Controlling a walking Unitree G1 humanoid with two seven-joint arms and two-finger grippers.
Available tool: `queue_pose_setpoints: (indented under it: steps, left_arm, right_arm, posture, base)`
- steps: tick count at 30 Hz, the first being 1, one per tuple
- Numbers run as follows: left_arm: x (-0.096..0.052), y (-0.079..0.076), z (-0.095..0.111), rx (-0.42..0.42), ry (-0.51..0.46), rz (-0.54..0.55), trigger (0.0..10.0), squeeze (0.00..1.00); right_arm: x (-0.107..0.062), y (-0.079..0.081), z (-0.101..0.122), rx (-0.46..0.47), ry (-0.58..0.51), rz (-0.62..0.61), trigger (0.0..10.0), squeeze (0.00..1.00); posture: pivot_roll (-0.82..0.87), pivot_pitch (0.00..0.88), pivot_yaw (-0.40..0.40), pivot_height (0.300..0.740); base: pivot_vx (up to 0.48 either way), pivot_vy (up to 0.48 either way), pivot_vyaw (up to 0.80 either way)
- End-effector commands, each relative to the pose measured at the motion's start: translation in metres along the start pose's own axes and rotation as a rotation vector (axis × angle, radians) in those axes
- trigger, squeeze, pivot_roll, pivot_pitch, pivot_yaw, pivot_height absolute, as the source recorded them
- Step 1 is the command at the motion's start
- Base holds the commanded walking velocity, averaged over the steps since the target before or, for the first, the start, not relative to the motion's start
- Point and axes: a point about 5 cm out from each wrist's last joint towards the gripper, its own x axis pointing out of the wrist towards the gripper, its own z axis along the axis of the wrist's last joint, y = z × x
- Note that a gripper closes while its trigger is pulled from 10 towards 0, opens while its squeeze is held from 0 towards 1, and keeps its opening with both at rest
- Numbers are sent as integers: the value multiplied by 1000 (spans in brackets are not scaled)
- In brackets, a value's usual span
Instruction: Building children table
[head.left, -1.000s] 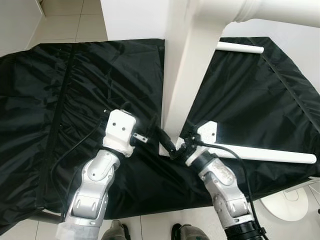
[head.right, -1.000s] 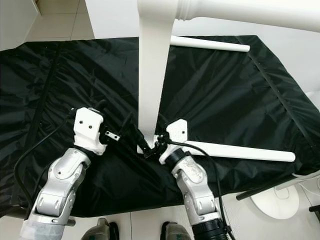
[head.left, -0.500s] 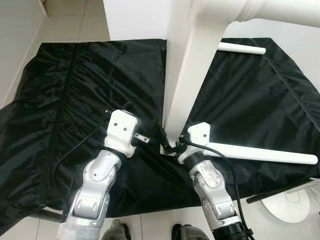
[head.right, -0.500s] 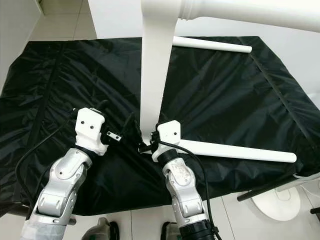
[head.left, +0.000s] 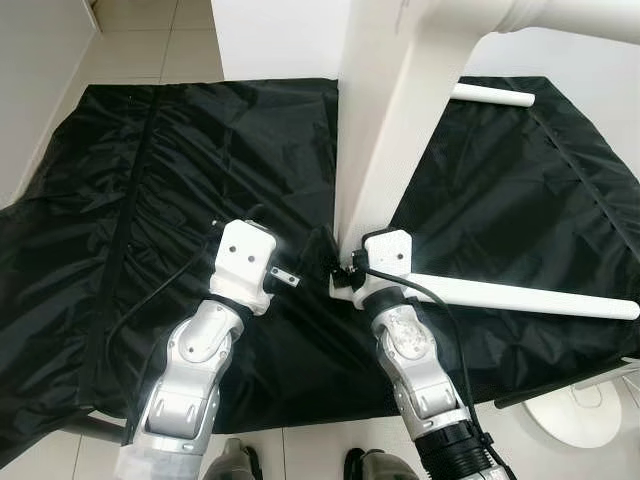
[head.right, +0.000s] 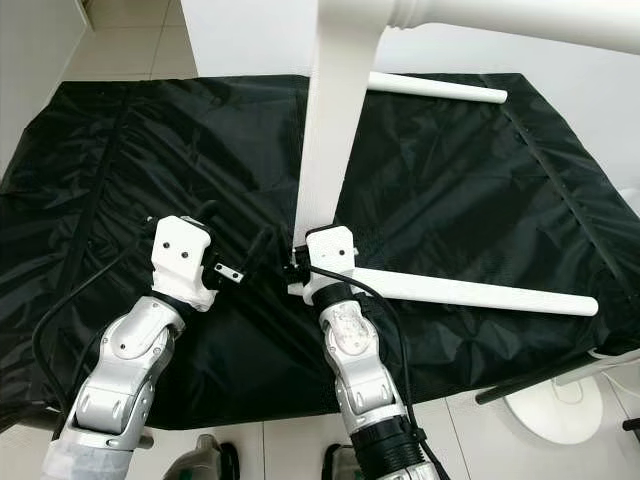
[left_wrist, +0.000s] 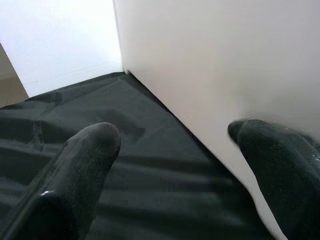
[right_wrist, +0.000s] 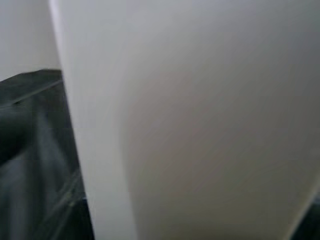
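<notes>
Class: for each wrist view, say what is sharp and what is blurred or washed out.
Left wrist view: black fingers soft-edged, black cloth fairly clear, white table panel pale and featureless. Right wrist view: white panel blurred throughout, cloth smeared.

We see pale tiled floor at top left w/ a white wall alongside. Black wrinkled cloth covers the work surface. Round white base sits on floor at bottom right. Light is bright, even.
</notes>
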Motion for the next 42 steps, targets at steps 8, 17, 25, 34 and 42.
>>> queue_pose_setpoints:
  steps: [8,17,25,34,42]
  left_arm:
    - [-4,3,0,6,13,39,10000,0]
    - [-1,2,0,3,10,34,10000,0]
    - [0,1,0,-2,9,30,10000,0]
    - [0,0,0,-2,9,29,10000,0]
    - [-3,5,1,-6,6,-78,10000,0]
  right_arm:
    - [-5,20,-6,134,13,87,0,0]
    - [-15,40,-12,161,30,269,0,0]
    - [-24,41,-14,140,31,321,0,0]
    - [-19,25,-17,169,33,207,10000,1000]
    - [-35,-4,-4,124,-48,153,10000,0]
  posture:
    - [-9,143,15,740]
    - [-20,145,19,740]
    - [-29,146,20,740]
    - [-26,148,13,740]
    - [-28,145,10,740]
  base:
    - [0,0,0]
    - [0,0,0]
    - [0,0,0]
    - [0,0,0]
    - [0,0,0]
